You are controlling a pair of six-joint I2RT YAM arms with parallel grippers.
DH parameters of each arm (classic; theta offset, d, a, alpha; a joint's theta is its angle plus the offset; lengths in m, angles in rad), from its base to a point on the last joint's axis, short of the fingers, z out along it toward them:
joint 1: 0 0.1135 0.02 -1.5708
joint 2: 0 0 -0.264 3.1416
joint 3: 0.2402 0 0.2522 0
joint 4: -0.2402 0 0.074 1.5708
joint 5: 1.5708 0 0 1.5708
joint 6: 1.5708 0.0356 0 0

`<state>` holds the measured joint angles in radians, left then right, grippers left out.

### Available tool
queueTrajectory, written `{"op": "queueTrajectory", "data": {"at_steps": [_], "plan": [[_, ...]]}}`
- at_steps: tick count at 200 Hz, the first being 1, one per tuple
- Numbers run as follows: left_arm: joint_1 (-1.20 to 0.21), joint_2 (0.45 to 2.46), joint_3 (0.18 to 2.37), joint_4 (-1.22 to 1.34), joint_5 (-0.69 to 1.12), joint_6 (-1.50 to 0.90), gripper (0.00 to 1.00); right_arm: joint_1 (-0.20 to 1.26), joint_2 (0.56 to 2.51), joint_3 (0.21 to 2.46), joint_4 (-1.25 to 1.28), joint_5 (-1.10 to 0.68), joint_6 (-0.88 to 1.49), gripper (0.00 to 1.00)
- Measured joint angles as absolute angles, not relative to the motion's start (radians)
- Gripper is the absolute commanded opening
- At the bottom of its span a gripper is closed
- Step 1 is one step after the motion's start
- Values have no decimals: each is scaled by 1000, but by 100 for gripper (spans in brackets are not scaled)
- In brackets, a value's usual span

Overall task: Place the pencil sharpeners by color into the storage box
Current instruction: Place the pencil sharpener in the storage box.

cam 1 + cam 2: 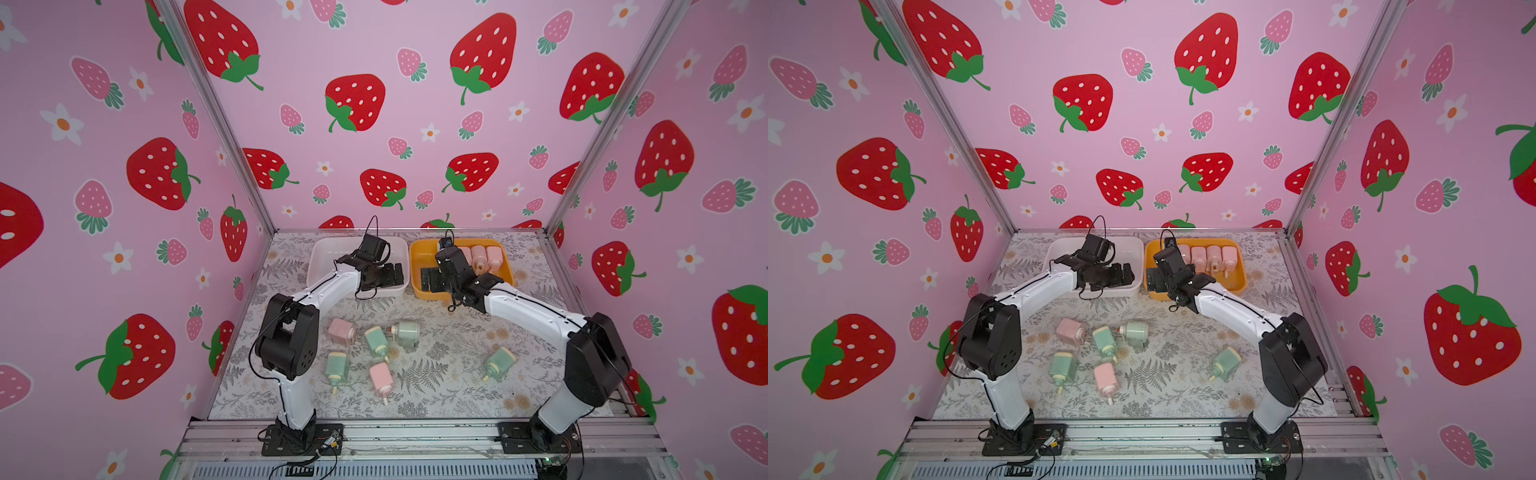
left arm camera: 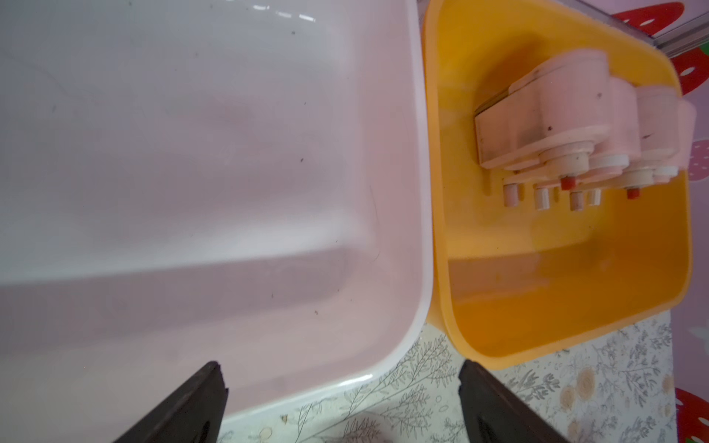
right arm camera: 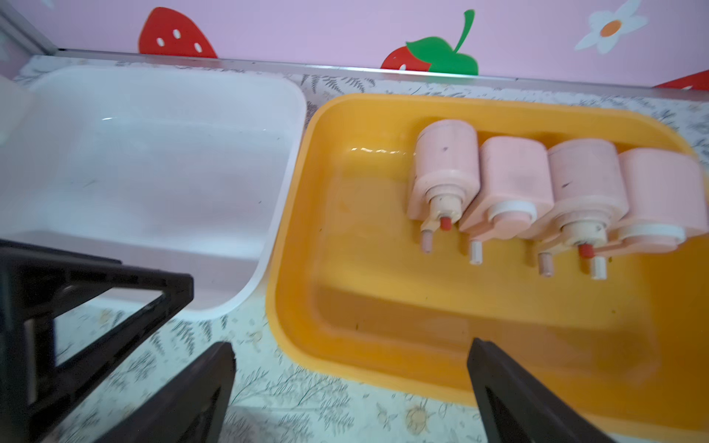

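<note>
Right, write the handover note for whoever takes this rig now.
Left gripper: jaws open, empty, above the empty white plastic bin.
Right gripper: jaws open, empty, above the orange plastic bin.
Done: four pale pink plastic pencil sharpeners lie in the orange bin.
To do: two pink sharpeners and four mint green sharpeners on the fern-print table.

I work in a staged robot test booth, not a home or shop. Beyond my left tool (image 1: 394,274) and right tool (image 1: 430,279), and out to either side of them, stand flat walls (image 1: 374,124) printed with strawberries and daisies, joined by bare aluminium posts (image 1: 232,137). Behind the tools runs an aluminium rail (image 1: 415,434) with black base plates (image 1: 515,442), loose wires (image 1: 305,460) and a small circuit board (image 1: 331,441). The surface (image 1: 436,386) beneath them has a fern-print cover.
</note>
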<state>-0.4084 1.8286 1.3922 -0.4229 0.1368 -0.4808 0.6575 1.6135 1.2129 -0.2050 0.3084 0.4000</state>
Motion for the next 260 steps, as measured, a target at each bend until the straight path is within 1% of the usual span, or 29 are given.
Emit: {"op": "queueTrajectory", "data": {"at_steps": [15,31,61,107,134,199,227,260], "plan": [[-409,1773,1333,-421,127,-488,100,691,1541,1131,-177,271,420,100],[-408,1708,1272,-419,118,-497,100,743,1468,1052,-153,276,443,100],[-408,1585,1163,-418,110,-506,100,897,1380,932,-115,322,461,100],[-407,1446,1045,-444,78,-513,100,1127,1365,845,-38,357,406,100],[-401,1408,1007,-456,75,-513,100,1219,1385,843,4,347,358,100],[-396,1394,995,-469,98,-513,100,1337,1562,870,29,301,305,100],[-396,1394,995,-469,99,-513,100,1360,1603,899,29,299,313,100],[-396,1394,990,-467,103,-514,100,1365,1625,923,19,346,348,100]]}}
